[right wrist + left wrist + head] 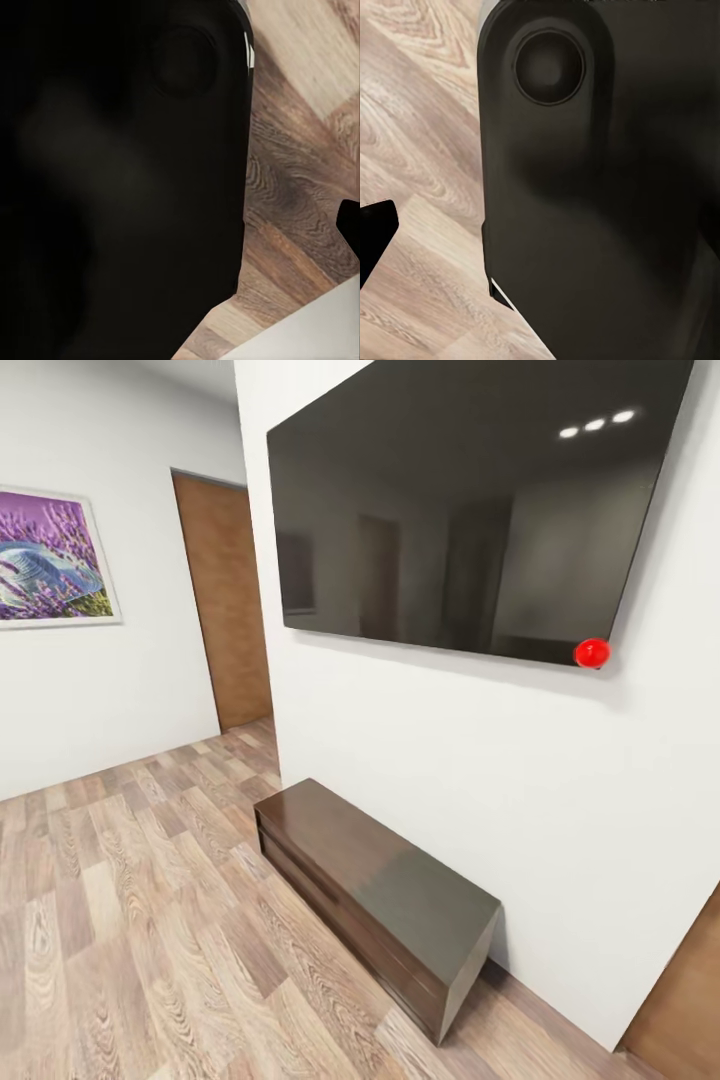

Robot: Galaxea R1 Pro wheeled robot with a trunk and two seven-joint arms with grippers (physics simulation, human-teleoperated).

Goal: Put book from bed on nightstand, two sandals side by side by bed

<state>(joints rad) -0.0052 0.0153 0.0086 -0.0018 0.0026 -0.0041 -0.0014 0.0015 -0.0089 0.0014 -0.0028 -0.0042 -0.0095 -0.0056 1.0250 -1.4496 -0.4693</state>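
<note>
The book, the bed, the nightstand and the sandals are out of view. I face a white wall with a large dark screen [470, 510] mounted on it. In the left wrist view a dark fingertip [375, 238] pokes in at the frame's edge beside the robot's dark body [600, 187], over wood-plank floor [420, 112]. The right wrist view shows another dark fingertip [351, 225] at the edge, beside the robot's black body [112, 187]. I cannot make out how the jaws stand on either side.
A long low dark bench [380, 890] stands against the wall under the screen. A red ball [591, 653] sits at the screen's lower corner. A brown door [225, 600] and a purple picture [50, 560] lie to the left, with open plank floor [130, 920] before them.
</note>
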